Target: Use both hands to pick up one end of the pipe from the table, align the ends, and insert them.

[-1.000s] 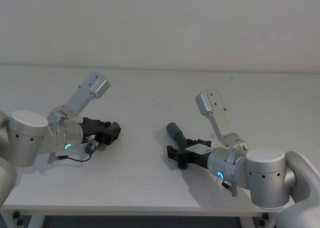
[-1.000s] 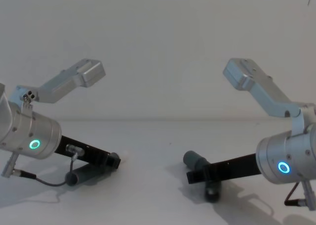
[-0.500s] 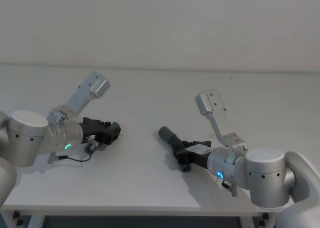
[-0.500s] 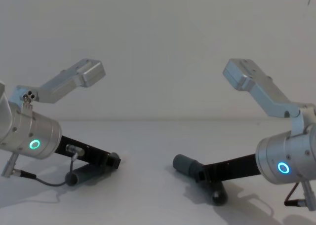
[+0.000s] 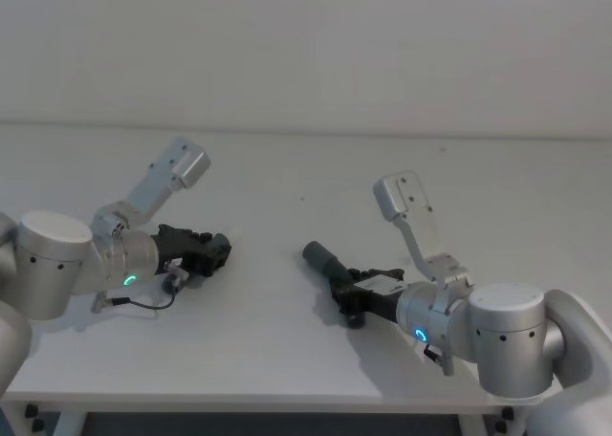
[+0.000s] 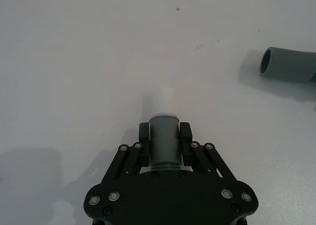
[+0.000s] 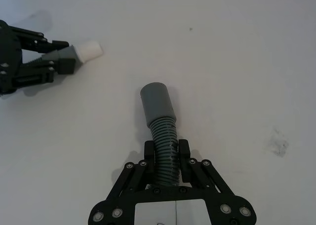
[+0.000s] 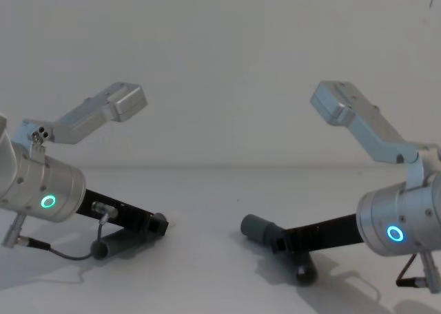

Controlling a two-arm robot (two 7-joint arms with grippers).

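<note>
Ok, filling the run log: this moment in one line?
left end effector: shut on narrow-cuff piece | right end effector: shut on wide-cuff piece | pieces apart

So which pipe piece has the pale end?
The one in the left hand: narrow whitish tip. The one in the right hand ends in a wide dark grey cuff.

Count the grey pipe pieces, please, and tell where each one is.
2. The pale-tipped piece is clamped in the left gripper; the wide-cuffed piece is clamped in the right gripper. They are apart; none seems hidden.
</note>
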